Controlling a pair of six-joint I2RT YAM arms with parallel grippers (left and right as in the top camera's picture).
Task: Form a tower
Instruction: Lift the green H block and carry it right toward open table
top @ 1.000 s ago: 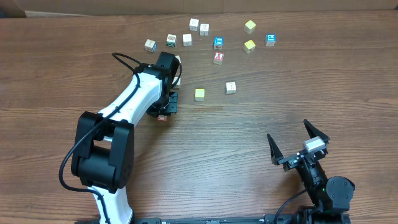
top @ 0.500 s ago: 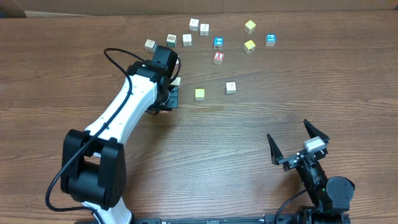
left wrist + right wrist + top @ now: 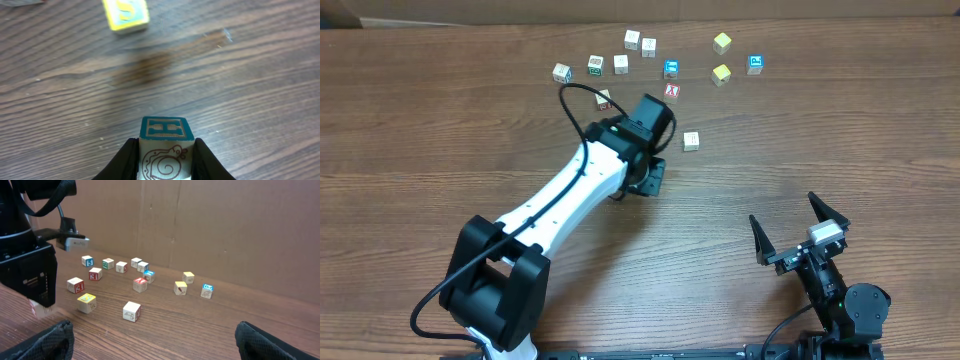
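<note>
**Item 1. Left pincer (image 3: 166, 161) and its load.** The jaws are clamped on a teal-topped cube (image 3: 166, 129). One dark finger presses on each side face. The top face carries an H-like mark and the pale front face a brown spiral. The cube sits dead centre between the fingers.

**Item 2. Tower.** No view shows a stack. The only task piece is the clamped cube, held above the table at the centre of the overhead view. A yellow cube (image 3: 125, 14) lies on the table at 11 o'clock from the pincer, well apart and blurred.

**Item 3. Right pincer (image 3: 785, 214).** Its jaws are spread wide with nothing between them. It is at 5 o'clock in the overhead view, far from every cube.

**Item 4. Surface and room.**
- The table (image 3: 840, 130) is brown wood-grain.
- A cardboard wall (image 3: 225, 225) runs along its far edge.
- Loose cubes (image 3: 671, 69) are scattered towards 12 o'clock. They are pale, blue, yellow and red-marked, and none touch.
- One pale cube (image 3: 691, 140) lies just at 1 o'clock of the left wrist.
- A black cable (image 3: 572, 105) loops over the white left arm.

**Item 5. Obscured.**
- From overhead, the left wrist covers the pincer and its cube.
- The frame edge cuts off the bottom of the held cube, so what is under it cannot be told.
- Of its own pincer, the right wrist view shows only blurred fingertips in its lower corners.
- Most cube markings are too small to read.
</note>
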